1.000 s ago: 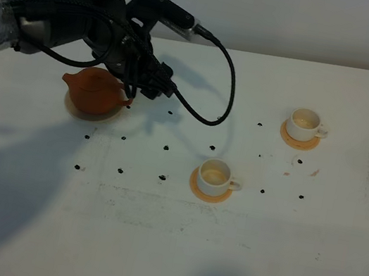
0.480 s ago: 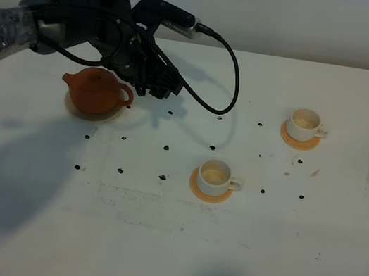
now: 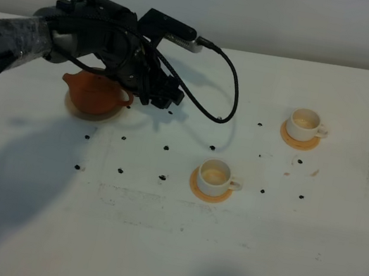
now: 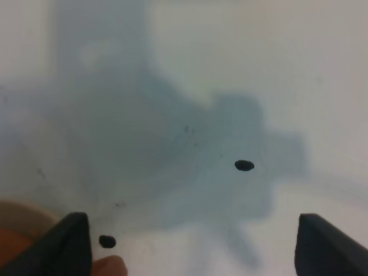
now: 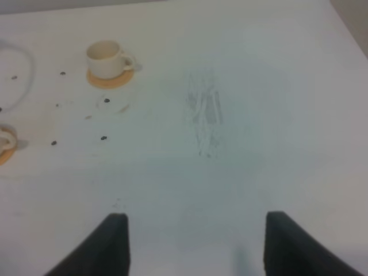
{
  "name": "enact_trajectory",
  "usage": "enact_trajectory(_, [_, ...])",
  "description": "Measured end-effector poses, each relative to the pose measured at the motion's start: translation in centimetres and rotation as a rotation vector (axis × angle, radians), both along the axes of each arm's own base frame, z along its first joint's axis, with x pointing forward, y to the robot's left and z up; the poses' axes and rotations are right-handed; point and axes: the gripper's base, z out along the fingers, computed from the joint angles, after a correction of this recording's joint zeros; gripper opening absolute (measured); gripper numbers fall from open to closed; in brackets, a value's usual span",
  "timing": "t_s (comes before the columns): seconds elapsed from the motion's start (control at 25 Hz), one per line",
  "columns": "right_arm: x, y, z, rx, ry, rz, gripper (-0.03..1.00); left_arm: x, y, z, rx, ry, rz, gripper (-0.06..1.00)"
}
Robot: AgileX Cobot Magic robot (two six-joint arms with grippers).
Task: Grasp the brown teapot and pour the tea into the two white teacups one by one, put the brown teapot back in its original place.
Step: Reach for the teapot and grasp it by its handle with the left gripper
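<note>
**ENTRY: Brown teapot on its plate, ungrasped; both pairs of jaws empty**

1. Exterior high view. The brown teapot (image 3: 94, 93) sits upright on the cream plate (image 3: 95, 118), its loop handle turned toward my left gripper (image 3: 165, 97). The gripper hangs just beside the handle, not touching it. The near teacup (image 3: 215, 175) and far teacup (image 3: 305, 121) each stand on an orange coaster (image 3: 209, 194), well apart from the pot. Their insides look pale tan; I cannot tell if that is tea.

2. Left wrist view. My jaws stand wide apart over the bare table (image 4: 190, 86) and black marks (image 4: 244, 165). A sliver of teapot and plate shows beside one fingertip (image 4: 73, 241).

3. Right wrist view. My right gripper (image 5: 198, 244) is also spread, with nothing held. One teacup lies far ahead.

4. Step, as I judge it: the pot is at rest and released. If pouring remains, the next move is to bring my left jaws around the handle and close.
</note>
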Motion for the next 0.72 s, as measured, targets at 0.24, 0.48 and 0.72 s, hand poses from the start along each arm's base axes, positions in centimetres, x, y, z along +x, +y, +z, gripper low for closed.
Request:
enact_trajectory(0.24, [0.0,0.0,0.0,0.0,0.0,0.0,0.5,-0.1,0.1,0.0,0.004,0.016,0.015,0.68])
enact_trajectory(0.48, [0.0,0.0,0.0,0.0,0.0,0.0,0.5,-0.4,0.3,0.0,0.023,0.066,0.018,0.68])
enact_trajectory(0.72, [0.0,0.0,0.0,0.0,0.0,0.0,0.5,-0.7,1.1,-0.3,0.043,0.131,0.035,0.68])
